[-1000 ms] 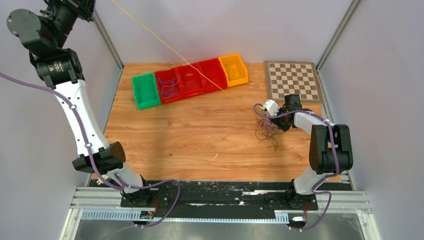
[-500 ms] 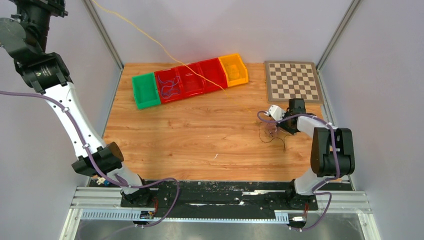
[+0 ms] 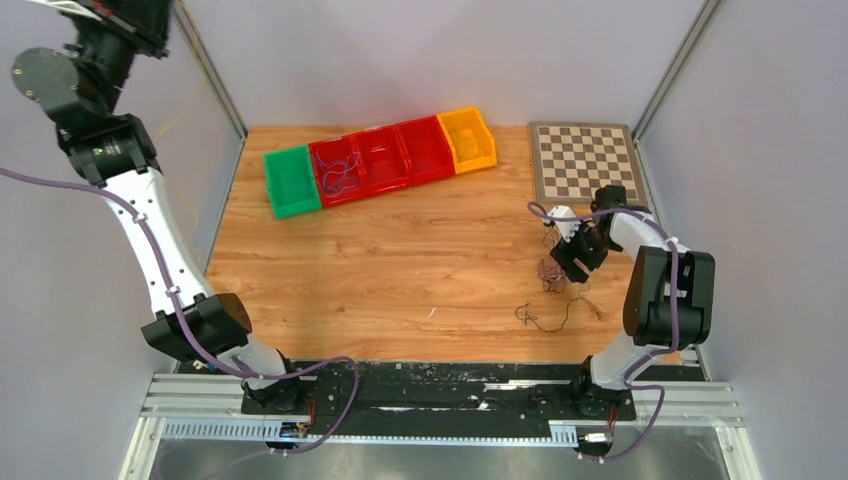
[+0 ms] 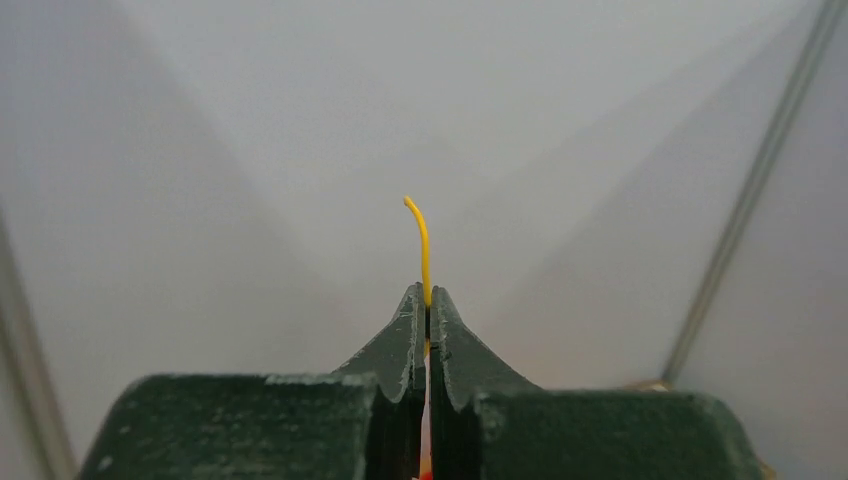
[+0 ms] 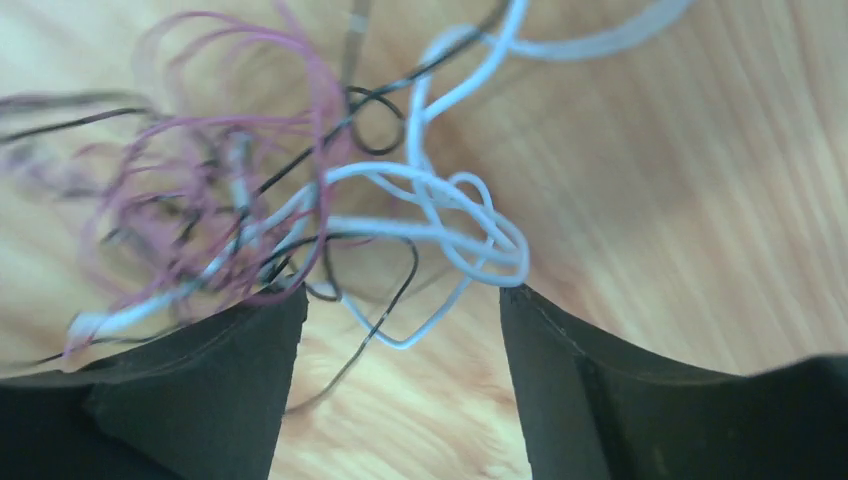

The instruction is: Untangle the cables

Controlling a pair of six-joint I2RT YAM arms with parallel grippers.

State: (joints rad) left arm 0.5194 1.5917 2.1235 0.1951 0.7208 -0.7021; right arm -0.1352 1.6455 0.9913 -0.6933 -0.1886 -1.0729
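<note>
Left gripper (image 4: 428, 297): was clamped tight on yellow cable (image 4: 423, 235). Right gripper (image 5: 402, 300): jaws stood wide apart, gripping nothing, over tangled cables (image 5: 300, 215) on table (image 5: 660, 200).

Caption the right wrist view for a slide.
Open fingers above tangled white, pink and black cables on the wooden table.

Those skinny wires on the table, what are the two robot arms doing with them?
They are untangling them. The left gripper, raised high, is pinched shut on one thin yellow wire. The right gripper hangs open just above the small tangle of pink, white and black wires on the wooden table, gripping nothing. One loose black wire lies by itself, nearer the arms' bases.
</note>
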